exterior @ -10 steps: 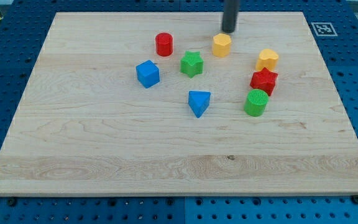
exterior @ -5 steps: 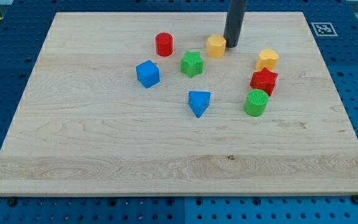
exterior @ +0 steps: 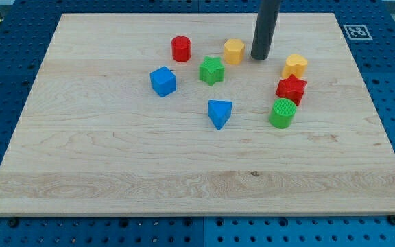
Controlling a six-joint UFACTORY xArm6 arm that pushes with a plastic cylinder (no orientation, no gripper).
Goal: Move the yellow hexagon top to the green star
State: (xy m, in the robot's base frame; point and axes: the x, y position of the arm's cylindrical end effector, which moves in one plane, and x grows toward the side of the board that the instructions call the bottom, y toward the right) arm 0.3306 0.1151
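Observation:
The yellow hexagon [exterior: 234,51] lies near the view's top, up and to the right of the green star [exterior: 211,70], with a small gap between them. My tip [exterior: 259,57] is on the board just right of the hexagon, apart from it by a narrow gap. The dark rod rises from the tip out of the view's top.
A red cylinder [exterior: 180,49] lies left of the hexagon. A blue cube [exterior: 162,81] lies left of the star, a blue triangle [exterior: 219,112] below it. A yellow heart [exterior: 295,66], a red star [exterior: 291,88] and a green cylinder [exterior: 282,113] stand in a column at the right.
My tip came down from the top, passed right of the hexagon and pushed it left towards the green star. The tip now stands a little right of it.

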